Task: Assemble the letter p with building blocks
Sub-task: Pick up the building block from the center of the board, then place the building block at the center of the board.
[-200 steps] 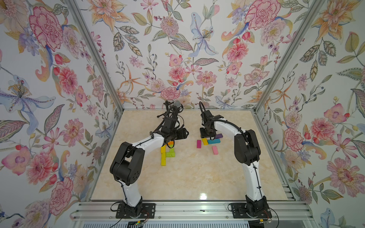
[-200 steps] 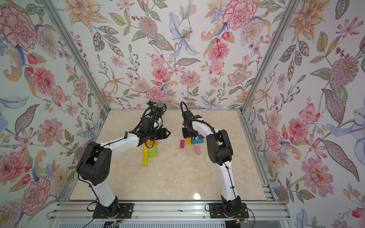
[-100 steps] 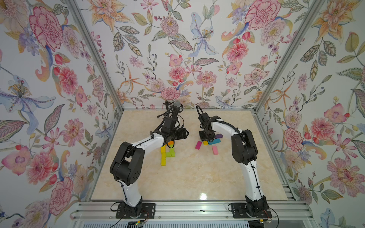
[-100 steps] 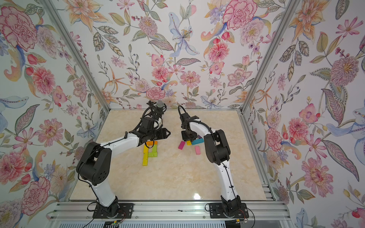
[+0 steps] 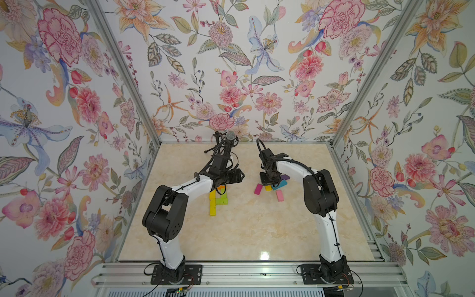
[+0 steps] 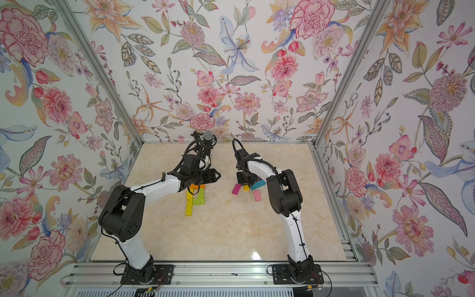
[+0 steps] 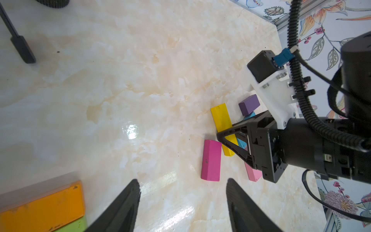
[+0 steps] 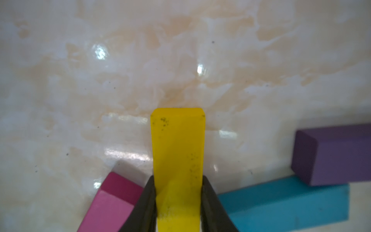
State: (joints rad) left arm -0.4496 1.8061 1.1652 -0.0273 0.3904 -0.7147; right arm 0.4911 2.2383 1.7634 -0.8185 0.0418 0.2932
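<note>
My right gripper (image 8: 177, 177) is shut on a long yellow block (image 8: 177, 140), one finger against each long side, low over the floor. Close beside it lie a magenta block (image 8: 112, 200), a teal block (image 8: 281, 200) and a purple block (image 8: 333, 154). In a top view this loose group sits right of centre, with a pink block (image 5: 280, 195) nearest me. Left of centre lies a yellow and lime-green figure (image 5: 216, 200) with an orange block (image 7: 42, 202) at its far end. My left gripper (image 7: 182, 180) hangs open and empty over that far end.
A black microphone (image 5: 230, 135) on a tripod stands at the back wall behind my left arm; one tripod leg (image 7: 22, 48) shows in the left wrist view. Flowered walls close the marble floor (image 5: 244, 231) on three sides.
My right gripper has moved slightly down and towards me and its jaws have closed onto the yellow block. The magenta block has been turned a little. My left arm has stayed still.
</note>
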